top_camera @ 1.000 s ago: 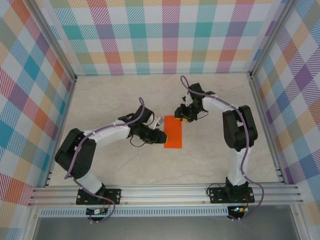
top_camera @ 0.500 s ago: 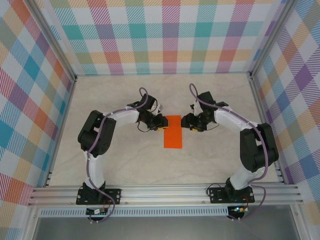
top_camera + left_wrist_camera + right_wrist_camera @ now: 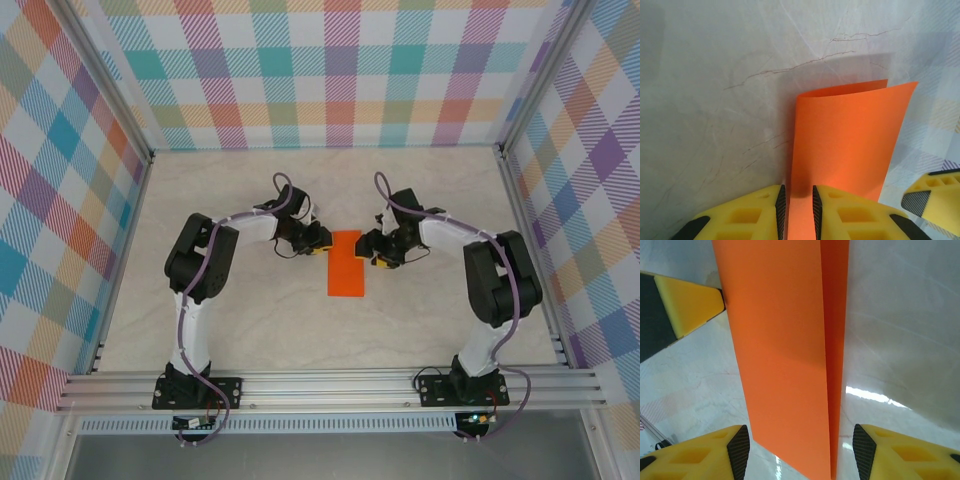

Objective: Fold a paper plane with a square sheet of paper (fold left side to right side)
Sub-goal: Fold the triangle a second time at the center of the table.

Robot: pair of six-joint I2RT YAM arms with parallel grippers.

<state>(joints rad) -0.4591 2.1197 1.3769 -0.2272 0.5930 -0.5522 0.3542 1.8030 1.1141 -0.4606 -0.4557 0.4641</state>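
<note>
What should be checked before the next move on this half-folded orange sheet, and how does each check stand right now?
1. Left jaws gripping the orange sheet: not ok, part open at its left edge.
2. Right jaws not pinching: ok, open wide with the paper between them.
3. Sheet folded double: ok, two layers show.
4. Layer edges flush: not ok, the lower layer peeks out along one side in the right wrist view.
5. Crease pressed sharp: cannot tell.
6. Jaws on opposite sides of the sheet: ok in the top view.
</note>
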